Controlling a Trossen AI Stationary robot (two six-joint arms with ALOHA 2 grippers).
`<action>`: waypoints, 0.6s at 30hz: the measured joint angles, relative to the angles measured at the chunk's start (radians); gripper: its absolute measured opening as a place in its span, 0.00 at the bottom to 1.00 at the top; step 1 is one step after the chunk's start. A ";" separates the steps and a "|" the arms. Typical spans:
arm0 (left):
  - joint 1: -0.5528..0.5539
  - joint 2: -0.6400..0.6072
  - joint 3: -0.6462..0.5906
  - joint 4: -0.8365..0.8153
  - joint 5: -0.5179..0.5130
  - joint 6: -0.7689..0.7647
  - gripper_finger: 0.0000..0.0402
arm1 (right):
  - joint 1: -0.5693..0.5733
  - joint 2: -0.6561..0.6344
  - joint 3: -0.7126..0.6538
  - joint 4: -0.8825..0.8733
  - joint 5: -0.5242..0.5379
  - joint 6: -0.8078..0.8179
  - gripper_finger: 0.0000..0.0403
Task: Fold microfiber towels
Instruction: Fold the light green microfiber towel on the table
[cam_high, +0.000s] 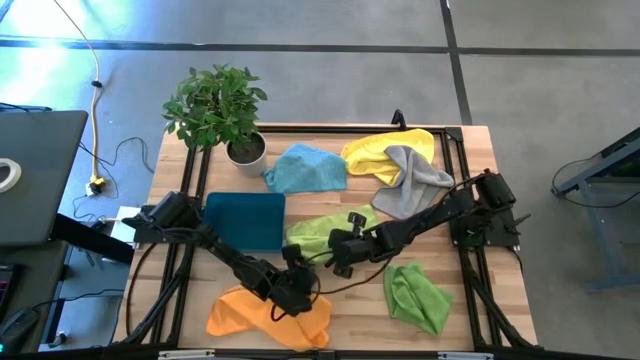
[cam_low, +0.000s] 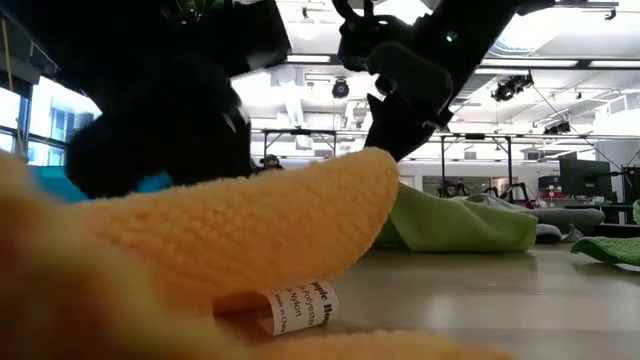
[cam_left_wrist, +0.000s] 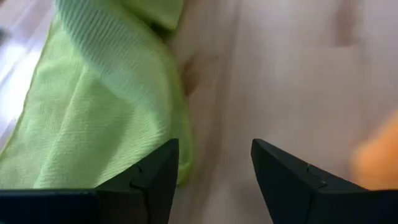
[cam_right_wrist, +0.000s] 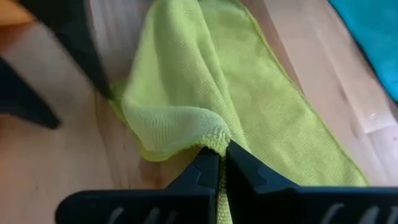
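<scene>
A lime green towel (cam_high: 335, 228) lies crumpled at the table's middle, partly folded over itself. My right gripper (cam_high: 337, 244) is shut on its near-left edge (cam_right_wrist: 211, 134). My left gripper (cam_high: 297, 268) is open just beside that same towel (cam_left_wrist: 93, 106), its fingers over bare wood and holding nothing. An orange towel (cam_high: 265, 315) lies crumpled at the near edge, under my left wrist, and fills the low view (cam_low: 250, 230). A second lime green towel (cam_high: 415, 297) lies near right. Light blue (cam_high: 305, 168), yellow (cam_high: 385, 150) and grey (cam_high: 415, 182) towels lie at the far side. My right gripper pinches a bunched fold at the lime green towel's edge (cam_right_wrist: 214, 142) between its two fingertips. The fingers come low and slanting from the table's right. The rest of the towel lies slack on the table beyond the fingers, one flap (cam_right_wrist: 180, 74) folded over the layer below.
A dark teal tray (cam_high: 245, 220) lies left of the middle. A potted plant (cam_high: 215, 110) stands at the far left. Black rails (cam_high: 455, 150) frame the tabletop. Bare wood (cam_high: 355, 300) shows between the orange and the near-right green towels.
</scene>
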 joint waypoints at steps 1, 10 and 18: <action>0.008 0.007 0.000 0.004 0.012 -0.002 0.47 | 0.000 0.000 -0.005 0.013 -0.002 0.003 0.00; 0.061 0.014 0.003 -0.005 0.054 0.009 0.43 | 0.000 0.001 -0.011 0.035 -0.018 -0.003 0.00; 0.086 0.011 0.006 -0.051 0.131 -0.007 0.35 | 0.001 0.001 -0.011 0.034 -0.046 -0.006 0.00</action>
